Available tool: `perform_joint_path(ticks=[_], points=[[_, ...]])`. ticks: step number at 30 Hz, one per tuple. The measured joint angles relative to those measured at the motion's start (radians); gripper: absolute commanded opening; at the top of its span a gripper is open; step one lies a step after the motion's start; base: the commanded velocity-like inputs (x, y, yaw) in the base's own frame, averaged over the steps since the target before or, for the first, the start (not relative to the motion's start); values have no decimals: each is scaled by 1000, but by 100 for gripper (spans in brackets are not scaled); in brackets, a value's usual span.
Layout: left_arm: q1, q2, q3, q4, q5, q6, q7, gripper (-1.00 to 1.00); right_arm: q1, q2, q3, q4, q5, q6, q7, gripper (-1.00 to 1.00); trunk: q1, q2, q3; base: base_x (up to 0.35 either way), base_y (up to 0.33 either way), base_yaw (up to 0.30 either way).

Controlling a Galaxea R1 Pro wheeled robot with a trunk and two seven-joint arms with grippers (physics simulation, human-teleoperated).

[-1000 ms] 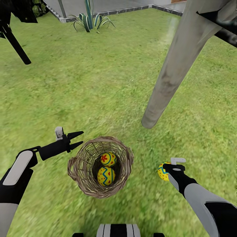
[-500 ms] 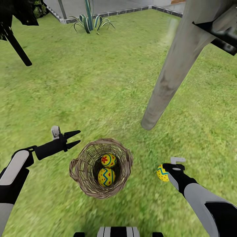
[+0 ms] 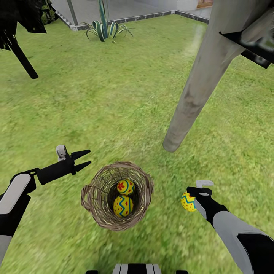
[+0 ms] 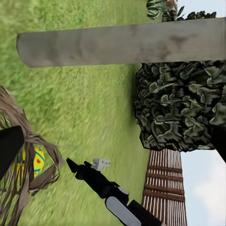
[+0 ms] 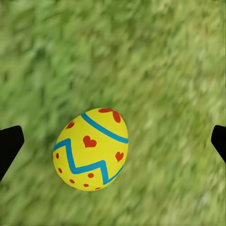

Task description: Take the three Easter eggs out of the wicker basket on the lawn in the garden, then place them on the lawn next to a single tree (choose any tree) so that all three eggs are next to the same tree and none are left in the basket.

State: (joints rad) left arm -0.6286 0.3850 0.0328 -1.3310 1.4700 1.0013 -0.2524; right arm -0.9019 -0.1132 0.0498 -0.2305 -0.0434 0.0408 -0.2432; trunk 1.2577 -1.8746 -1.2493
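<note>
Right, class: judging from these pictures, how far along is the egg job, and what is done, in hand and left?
Done: one Easter egg is out of the wicker basket, lying on the lawn between the wide-apart fingers of the right gripper, toward the pale tree trunk. In hand: nothing; the left gripper is open beside the basket. Left: two eggs, one and another, sit in the basket.

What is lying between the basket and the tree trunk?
Only bare lawn. In the head view, nothing stands between the basket and the trunk.
</note>
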Motion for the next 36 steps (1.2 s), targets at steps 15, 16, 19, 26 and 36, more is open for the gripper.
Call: perform_joint_path(ticks=[15,16,19,26,36], points=[[0,1,0,13,-4,-2,0,100,0,-1,-1,-29,-5,38,51,100,0,0,23,0,0,15],[0,1,0,20,-4,-2,0,100,0,-2,-3,-31,-5,64,74,100,0,0,25,0,0,60],[0,5,2,36,-4,-2,0,100,0,-4,-6,-57,-6,134,148,100,0,0,30,0,0,63],[0,61,55,56,-1,0,0,100,1,-10,-20,-131,-11,202,378,100,0,0,41,0,0,66],[0,66,71,60,-5,0,0,100,6,-22,-140,-206,-10,343,685,100,0,0,56,0,0,72]])
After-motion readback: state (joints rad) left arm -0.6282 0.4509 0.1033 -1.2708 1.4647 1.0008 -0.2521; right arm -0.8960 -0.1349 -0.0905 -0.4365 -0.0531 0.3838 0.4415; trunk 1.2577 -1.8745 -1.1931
